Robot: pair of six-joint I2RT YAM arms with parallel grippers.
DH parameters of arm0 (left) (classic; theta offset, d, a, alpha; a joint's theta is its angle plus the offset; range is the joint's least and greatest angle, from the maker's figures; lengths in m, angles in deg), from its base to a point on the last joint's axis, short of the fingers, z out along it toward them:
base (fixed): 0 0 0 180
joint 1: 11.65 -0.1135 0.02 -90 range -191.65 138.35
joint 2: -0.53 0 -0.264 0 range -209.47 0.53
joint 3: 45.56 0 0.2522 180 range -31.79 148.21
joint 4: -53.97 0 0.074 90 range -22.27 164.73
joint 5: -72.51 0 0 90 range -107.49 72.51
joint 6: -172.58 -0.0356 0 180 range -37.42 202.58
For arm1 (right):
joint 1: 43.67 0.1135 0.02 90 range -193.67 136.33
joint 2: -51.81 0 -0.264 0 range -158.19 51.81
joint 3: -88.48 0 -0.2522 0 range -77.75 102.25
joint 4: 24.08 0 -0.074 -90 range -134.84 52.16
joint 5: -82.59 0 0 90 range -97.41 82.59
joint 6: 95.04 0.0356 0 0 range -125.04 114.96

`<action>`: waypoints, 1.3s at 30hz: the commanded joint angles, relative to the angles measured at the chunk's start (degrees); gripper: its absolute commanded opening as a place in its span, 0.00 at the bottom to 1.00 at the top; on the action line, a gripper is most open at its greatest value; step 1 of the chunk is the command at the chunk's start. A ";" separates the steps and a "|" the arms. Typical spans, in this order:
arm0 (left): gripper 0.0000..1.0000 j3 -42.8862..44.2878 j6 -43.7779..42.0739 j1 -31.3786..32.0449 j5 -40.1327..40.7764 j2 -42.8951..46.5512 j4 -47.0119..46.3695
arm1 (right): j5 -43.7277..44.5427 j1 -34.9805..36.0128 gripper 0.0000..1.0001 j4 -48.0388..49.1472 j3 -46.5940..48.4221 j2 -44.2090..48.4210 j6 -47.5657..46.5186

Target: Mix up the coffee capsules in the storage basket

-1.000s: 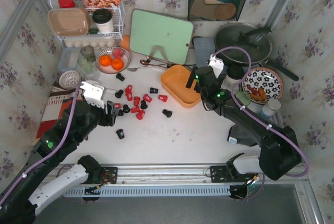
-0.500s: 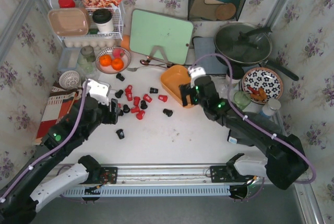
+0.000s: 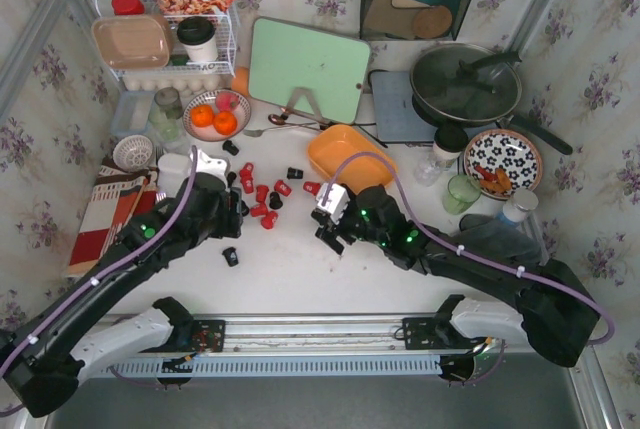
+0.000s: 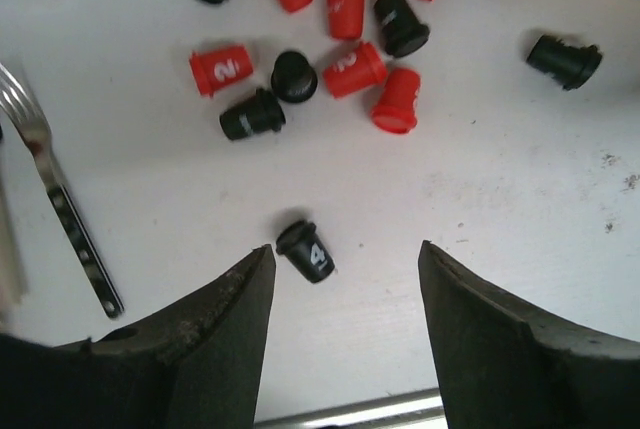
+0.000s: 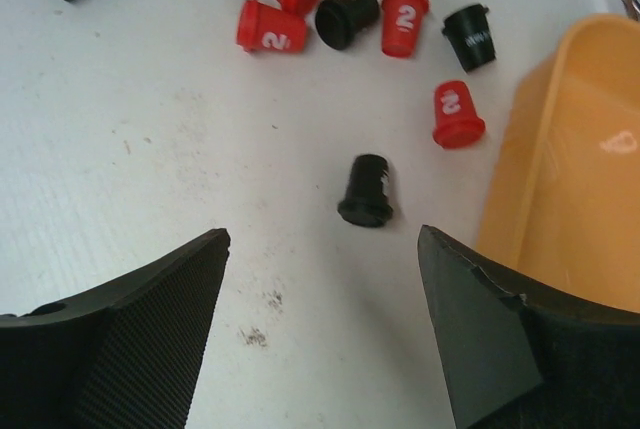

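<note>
Farthest left, a slim metal fork [image 4: 76, 239] lies on the white tabletop [image 3: 300, 269], just outside my left gripper [image 4: 345, 247]. That gripper's jaws stand well apart with nothing held. A small black capsule marked 4 [image 4: 306, 251] lies on its side in the gap, close to the left fingertip. I cannot tell whether it touches.

Beyond it, the thumb-sized tapered red and black coffee capsules [image 4: 354, 69] are scattered on the tabletop between my two arms. Some are upright and some tipped over, and several of the red ones are marked 2.

Right of that scatter my right gripper [image 5: 322, 239] hangs low over the table. Its jaws are spread wide and hold nothing. A lone black capsule on its side [image 5: 365, 191] lies just ahead of the gap, apart from both fingers.

At the right is the shallow orange plastic storage basket [image 5: 560, 149] with rounded corners. It sits on the table just beside the right finger, and a red capsule lies on its side near its wall. Every capsule I can see lies on the tabletop, left of the basket.
</note>
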 commanded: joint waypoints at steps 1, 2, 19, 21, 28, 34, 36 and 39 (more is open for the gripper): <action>0.62 -1.27 11.19 0.00 1.74 -1.94 6.00 | 0.23 1.79 0.85 5.38 -0.13 -2.07 -0.83; 0.61 -1.96 13.00 -0.01 1.56 -2.39 6.59 | 0.42 2.02 0.86 6.70 -0.72 -2.54 -0.82; 0.51 -17.97 33.72 0.00 -1.61 -4.41 -0.87 | 1.56 2.58 0.82 21.39 -9.08 -3.28 4.16; 0.51 -19.25 34.80 0.00 -0.25 -4.65 -3.56 | 1.58 3.14 0.82 22.64 -9.77 -3.47 4.79; 0.45 -22.54 37.99 -0.13 5.58 -6.61 -8.97 | 3.25 5.94 0.82 19.09 -7.78 -5.07 5.02; 0.44 -22.05 38.00 -0.90 6.54 -11.49 -10.82 | 3.56 6.72 0.83 18.21 -7.15 -6.29 4.71; 0.44 -21.86 37.41 -1.32 6.11 -13.19 -11.80 | 3.64 6.85 0.83 17.88 -6.97 -6.41 4.58; 0.44 -21.56 37.00 -2.03 5.68 -15.67 -12.92 | 3.73 6.90 0.83 17.69 -6.88 -6.40 4.53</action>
